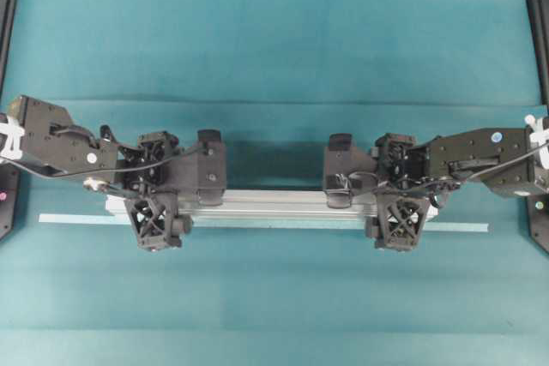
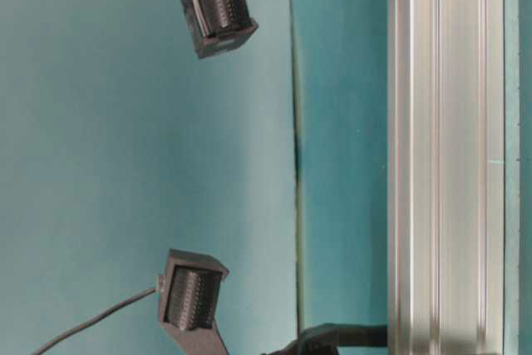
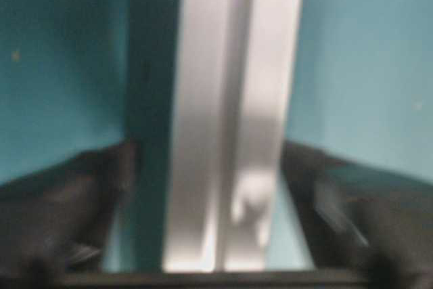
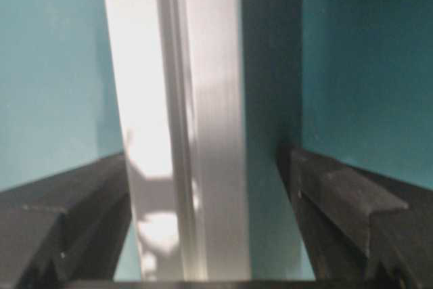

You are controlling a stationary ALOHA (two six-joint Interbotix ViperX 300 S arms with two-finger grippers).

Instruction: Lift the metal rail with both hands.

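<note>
**Both grippers astride the rail, fingers spread — close evenly before you lift**

Metal rail (image 1: 274, 203) lies flat on the teal tabletop (image 1: 274, 49), running lengthwise parallel to the near edge, roughly centred between the left and right edges. A thin pale-blue tape strip (image 1: 73, 219) lies just beside it on the near-edge side and sticks out past both rail ends.

Left gripper (image 1: 184, 182) sits over the rail near its left end; right gripper (image 1: 364, 182) over it near the right end. Both wrist views show the rail passing down between the fingers with teal showing on either side: left fingers (image 3: 81, 201) apart and clear of the metal, right fingers (image 4: 345, 201) likewise. Nothing is clamped yet. The rail rests on the tabletop.

Judgement: the step in hand is the grasp.

- In the left wrist view the rail sits fairly central. In the right wrist view it lies closer to one finger, so expect that side to touch first and nudge the rail sideways.
- Close both together, so neither end pivots.
- Confirm contact on both side faces before rising.
- Raise both arms at one rate; uneven lift will tilt the smooth bar, which may slip.
</note>
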